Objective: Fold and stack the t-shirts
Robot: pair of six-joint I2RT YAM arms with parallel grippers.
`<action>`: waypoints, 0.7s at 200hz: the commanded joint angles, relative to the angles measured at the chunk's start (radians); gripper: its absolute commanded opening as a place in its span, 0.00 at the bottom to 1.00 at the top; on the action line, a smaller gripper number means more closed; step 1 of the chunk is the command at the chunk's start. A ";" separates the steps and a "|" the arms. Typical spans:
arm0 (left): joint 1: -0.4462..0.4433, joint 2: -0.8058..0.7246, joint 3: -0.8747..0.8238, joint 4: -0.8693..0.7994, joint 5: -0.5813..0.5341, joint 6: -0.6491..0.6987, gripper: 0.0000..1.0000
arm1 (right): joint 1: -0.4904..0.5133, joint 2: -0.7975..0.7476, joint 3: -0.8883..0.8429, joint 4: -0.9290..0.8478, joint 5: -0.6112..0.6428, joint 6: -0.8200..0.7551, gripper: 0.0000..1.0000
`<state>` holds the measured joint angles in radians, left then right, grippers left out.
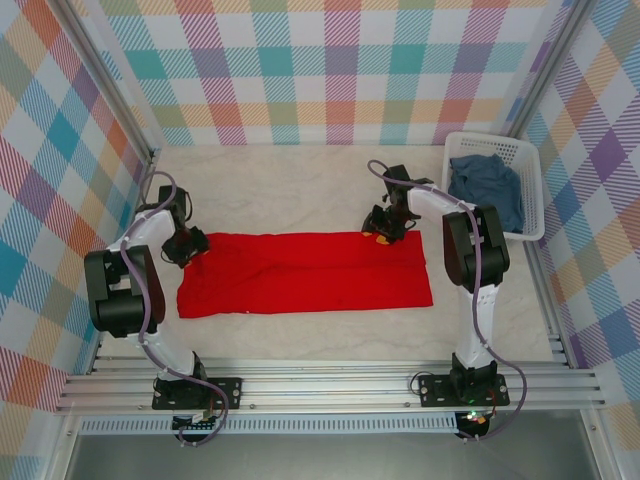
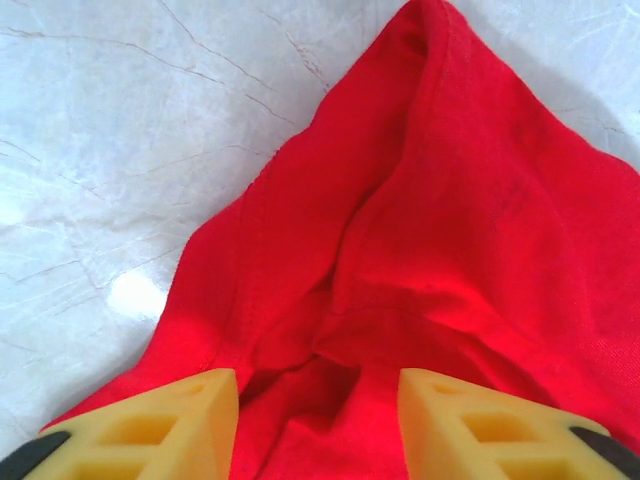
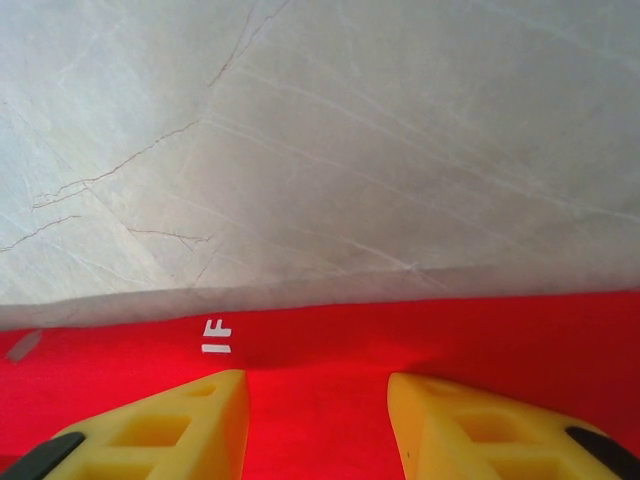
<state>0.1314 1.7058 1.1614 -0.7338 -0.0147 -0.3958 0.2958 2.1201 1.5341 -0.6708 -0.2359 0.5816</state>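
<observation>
Marble table [image 1: 300,180], checked walls [image 1: 330,70]. Left claw [image 2: 318,385] and right claw [image 3: 318,385] stand open over red shirt [image 1: 300,275]; right of them, basket [image 1: 533,190] half hides blue shirt [image 1: 485,185].

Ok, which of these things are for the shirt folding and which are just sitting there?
For the job:
- red t-shirt, folded lengthwise on the table
- blue-grey t-shirt, crumpled in the white basket
- left pincer and right pincer, at the red t-shirt's far corners

Just lying about:
- the white basket itself
- checked walls
</observation>
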 commanded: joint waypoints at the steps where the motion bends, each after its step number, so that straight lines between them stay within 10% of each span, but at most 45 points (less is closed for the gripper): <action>1: -0.065 -0.112 0.035 -0.044 -0.059 -0.005 0.48 | -0.007 0.050 -0.004 -0.073 0.050 -0.025 0.44; 140: -0.331 0.134 0.117 0.050 0.039 -0.054 0.33 | -0.006 0.064 0.006 -0.078 0.043 -0.016 0.44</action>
<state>-0.1829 1.8259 1.2606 -0.6514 0.0574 -0.4740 0.2951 2.1250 1.5467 -0.6937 -0.2329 0.5671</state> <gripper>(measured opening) 0.359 0.437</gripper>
